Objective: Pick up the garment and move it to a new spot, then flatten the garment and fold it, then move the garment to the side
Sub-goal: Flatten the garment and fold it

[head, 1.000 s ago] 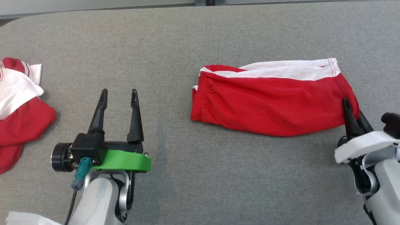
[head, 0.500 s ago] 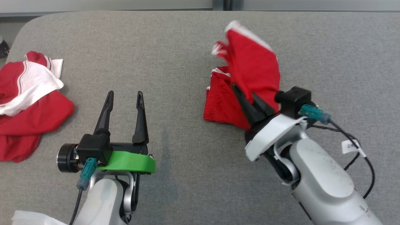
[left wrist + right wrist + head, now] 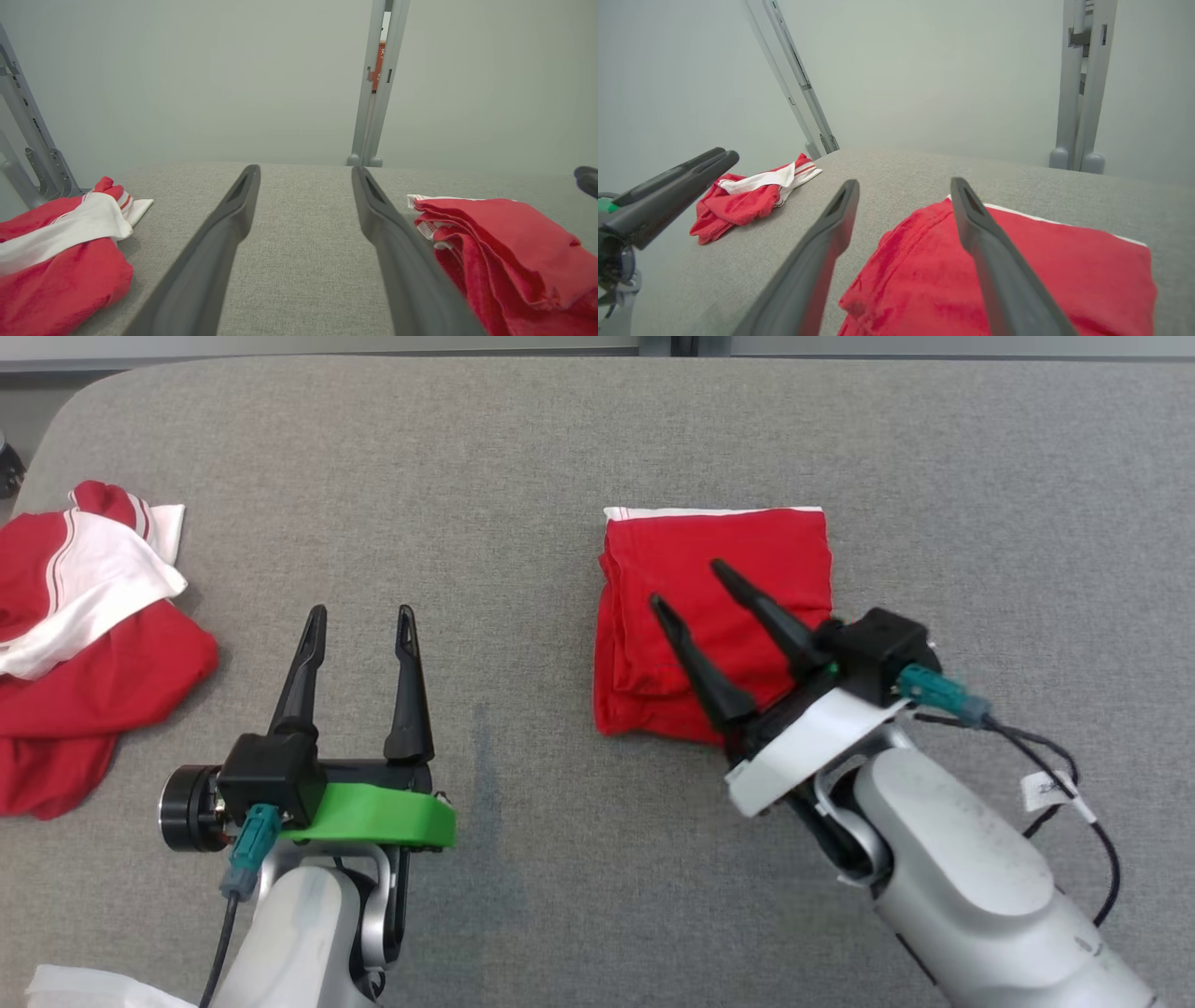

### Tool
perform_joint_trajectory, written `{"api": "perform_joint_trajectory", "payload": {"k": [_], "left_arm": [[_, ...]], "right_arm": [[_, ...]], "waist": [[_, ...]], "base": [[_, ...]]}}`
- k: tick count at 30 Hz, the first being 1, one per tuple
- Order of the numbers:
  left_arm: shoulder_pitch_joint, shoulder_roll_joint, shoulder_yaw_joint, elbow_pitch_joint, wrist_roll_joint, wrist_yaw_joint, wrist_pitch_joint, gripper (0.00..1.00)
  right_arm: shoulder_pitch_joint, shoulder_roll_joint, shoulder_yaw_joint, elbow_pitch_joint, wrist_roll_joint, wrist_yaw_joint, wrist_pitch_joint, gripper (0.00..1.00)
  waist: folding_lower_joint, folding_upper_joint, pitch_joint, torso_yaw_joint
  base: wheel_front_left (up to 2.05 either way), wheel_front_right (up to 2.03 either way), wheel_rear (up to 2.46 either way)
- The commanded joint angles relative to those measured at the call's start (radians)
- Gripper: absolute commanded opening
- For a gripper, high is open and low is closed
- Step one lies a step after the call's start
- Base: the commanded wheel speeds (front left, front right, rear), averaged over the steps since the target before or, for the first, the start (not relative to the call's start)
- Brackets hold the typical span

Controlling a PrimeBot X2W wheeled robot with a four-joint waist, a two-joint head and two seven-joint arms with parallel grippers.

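The garment (image 3: 738, 560) is a pair of red shorts with a white edge, lying folded in half on the grey table (image 3: 523, 457), right of centre. It appears in the left wrist view as a red folded garment (image 3: 509, 247) and in the right wrist view as a flat red garment (image 3: 1064, 261). My right gripper (image 3: 686, 583) hovers over its near half, open, with nothing between the fingers. Well left of the shorts, my left gripper (image 3: 359, 613) stands open and empty over bare table.
A second red and white garment (image 3: 84, 635) lies crumpled at the table's left edge. Grey metal posts (image 3: 376, 84) stand behind the far edge. Open cloth-covered table stretches between the two garments and to the far right.
The right gripper carried the garment's right end over to the left, laid it on the other half and opened, letting go. The camera shifted a little. The left gripper stayed put.
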Motion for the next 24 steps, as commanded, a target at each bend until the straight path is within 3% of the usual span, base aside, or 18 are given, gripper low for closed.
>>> {"api": "perform_joint_trajectory", "payload": {"k": [1,13,24], "left_arm": [[0.009,0.007,0.009,0.004,0.011,0.006,0.0,1.0],[0.074,0.054,0.026,0.012,0.023,0.021,0.0,1.0],[0.199,0.099,0.031,0.019,0.005,0.029,0.022,1.0]], "right_arm": [[0.023,-0.024,-0.039,-0.021,-0.013,-0.001,-0.012,1.0],[0.306,-0.092,-0.451,-0.205,-0.147,-0.001,-0.004,1.0],[0.516,-0.027,-0.556,-0.327,-0.204,-0.001,0.096,1.0]], "waist": [[0.0,0.0,-0.009,-0.01],[0.0,0.0,-0.097,-0.088],[0.0,0.0,-0.216,-0.127]], "base": [[0.0,0.0,0.0],[0.0,0.0,0.0],[0.0,0.0,0.0]]}}
